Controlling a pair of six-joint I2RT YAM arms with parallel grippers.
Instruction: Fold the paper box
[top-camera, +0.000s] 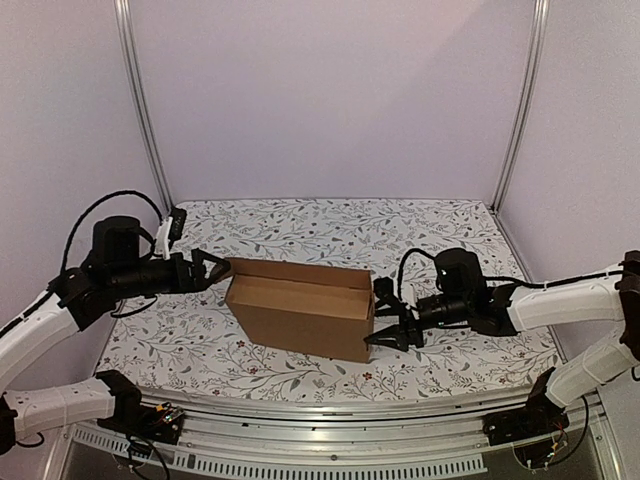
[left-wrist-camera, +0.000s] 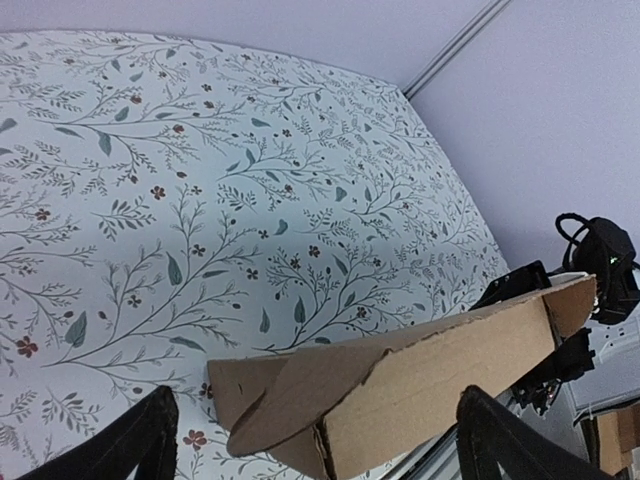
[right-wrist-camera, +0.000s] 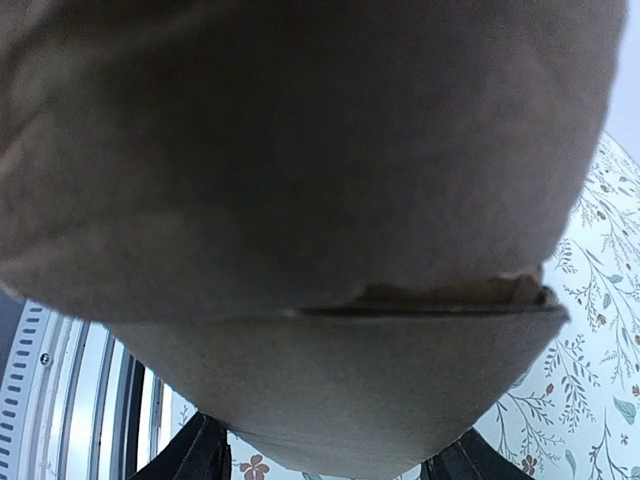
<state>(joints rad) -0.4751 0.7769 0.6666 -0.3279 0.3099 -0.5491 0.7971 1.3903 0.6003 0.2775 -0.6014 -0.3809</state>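
The paper box (top-camera: 300, 310) is a brown cardboard box standing on the flowered table, with its top open and its long side facing the near edge. My left gripper (top-camera: 214, 270) is open at the box's left end, just apart from it. In the left wrist view the box (left-wrist-camera: 440, 375) lies between and beyond the spread fingers (left-wrist-camera: 135, 448), with a curved end flap sticking out. My right gripper (top-camera: 388, 316) is closed on the box's right end. In the right wrist view the blurred end flaps of the box (right-wrist-camera: 320, 200) fill the frame above the gripper (right-wrist-camera: 330, 462).
The flowered table cover (top-camera: 330, 225) stretches behind the box to the white back wall. A metal rail (top-camera: 330, 425) runs along the near edge. Upright frame posts (top-camera: 145, 110) stand at the back corners.
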